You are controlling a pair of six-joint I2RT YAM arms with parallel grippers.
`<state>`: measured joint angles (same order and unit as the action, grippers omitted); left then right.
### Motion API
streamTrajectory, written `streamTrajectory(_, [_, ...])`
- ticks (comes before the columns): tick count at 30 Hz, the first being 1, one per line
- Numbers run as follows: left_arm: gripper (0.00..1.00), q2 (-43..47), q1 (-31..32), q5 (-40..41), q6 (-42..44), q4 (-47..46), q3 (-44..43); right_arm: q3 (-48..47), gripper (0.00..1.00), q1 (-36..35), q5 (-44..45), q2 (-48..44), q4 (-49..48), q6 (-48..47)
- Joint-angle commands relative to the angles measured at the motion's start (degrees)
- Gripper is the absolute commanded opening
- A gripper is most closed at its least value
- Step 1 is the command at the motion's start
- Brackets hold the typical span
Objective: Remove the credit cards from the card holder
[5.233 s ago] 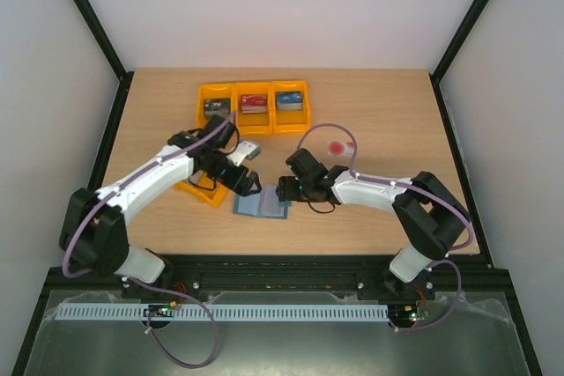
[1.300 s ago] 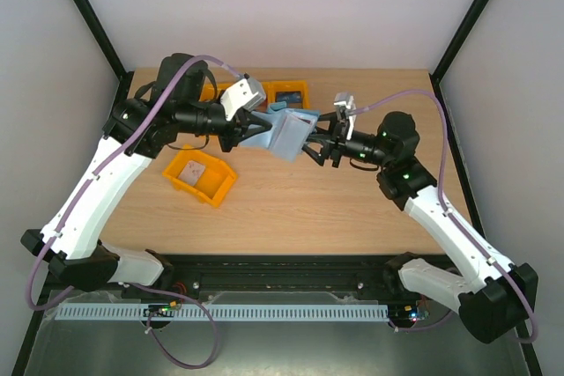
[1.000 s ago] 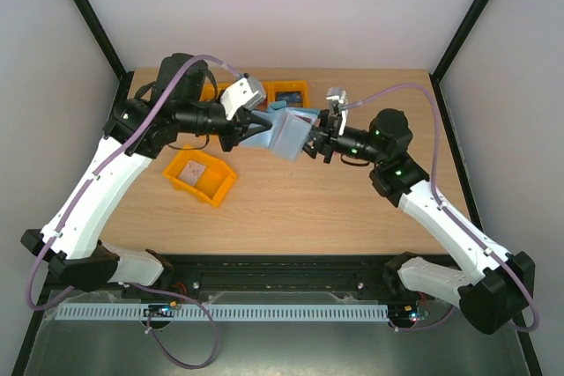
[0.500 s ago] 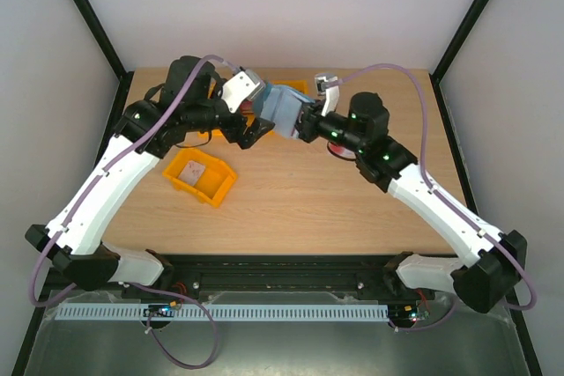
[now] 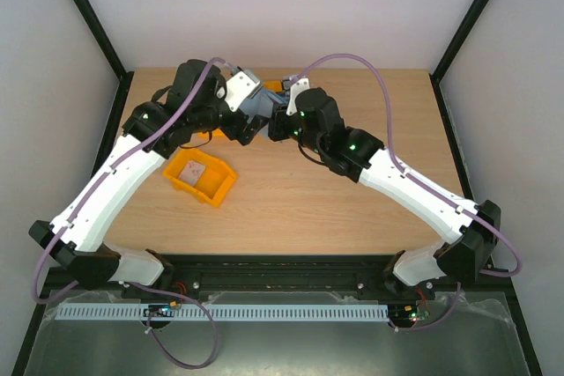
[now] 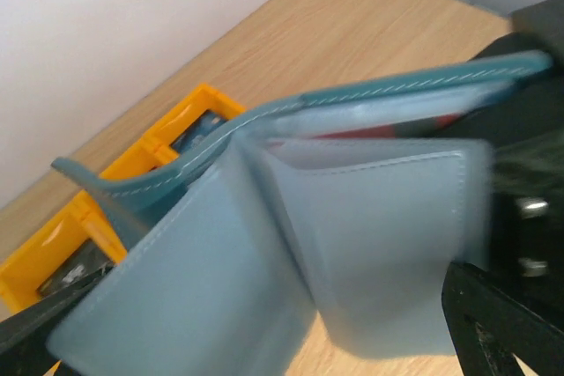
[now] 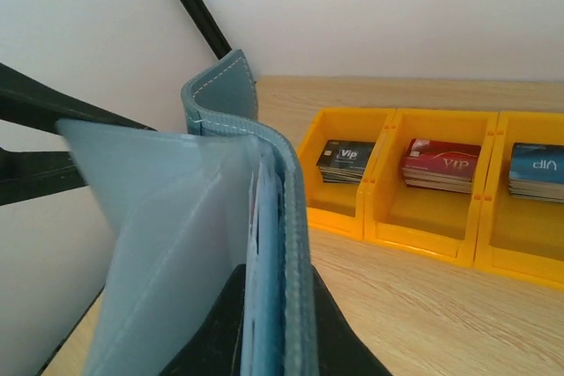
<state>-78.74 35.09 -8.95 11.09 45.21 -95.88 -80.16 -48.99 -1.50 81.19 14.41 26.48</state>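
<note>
The teal-blue card holder [image 5: 261, 106] hangs open in the air over the back middle of the table. My right gripper [image 5: 278, 121] is shut on one of its leaves; in the right wrist view the black fingers [image 7: 352, 341] pinch the stitched edge of the card holder [image 7: 176, 244]. Thin edges of credit cards [image 7: 262, 244] show in its pockets. My left gripper [image 5: 248, 128] stands open, its jaws wide on either side of the card holder [image 6: 370, 244], with a red sliver of a card [image 6: 423, 125] inside. A pale card [image 5: 196, 170] lies in a loose orange bin.
Three orange bins in a row at the back hold card stacks: black [image 7: 344, 163], red [image 7: 441, 166], blue [image 7: 534, 173]. The loose orange bin [image 5: 216, 189] sits at the left of the table. Black frame posts [image 5: 92, 37] flank the table.
My left gripper has let go of the holder and stands open. My right gripper has shut on it and swung left and back, bringing the holder close to the left gripper.
</note>
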Motion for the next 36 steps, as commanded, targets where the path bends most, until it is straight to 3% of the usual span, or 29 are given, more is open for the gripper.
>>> streamTrajectory(1, [0.99,-0.05,0.22,10.47,0.27,-2.22,2.11,-2.39,0.01,-0.05,-2.76,-1.07,-1.6,1.04])
streamTrajectory(5, [0.99,0.12,-1.26,12.32,-0.72,-2.9,3.01,-2.53,0.02,0.03,-7.8,-2.39,-3.48,0.16])
streamTrajectory(15, [0.99,2.47,-6.99,2.03,-1.08,-1.47,2.64,-0.23,0.02,3.95,-15.22,-6.41,-3.43,-1.54])
streamTrajectory(22, [0.99,2.72,-7.24,-3.64,2.62,0.78,-2.9,-1.87,0.02,6.45,-11.81,-3.33,-0.76,6.11])
streamTrajectory(29, [0.99,0.5,1.74,8.24,7.0,-0.24,-2.41,-3.03,0.02,6.45,-10.07,0.43,-4.38,13.9])
streamTrajectory(36, [0.99,-1.41,6.55,12.47,10.04,-0.47,-1.6,-3.36,0.02,6.45,-10.57,1.52,-8.39,18.72])
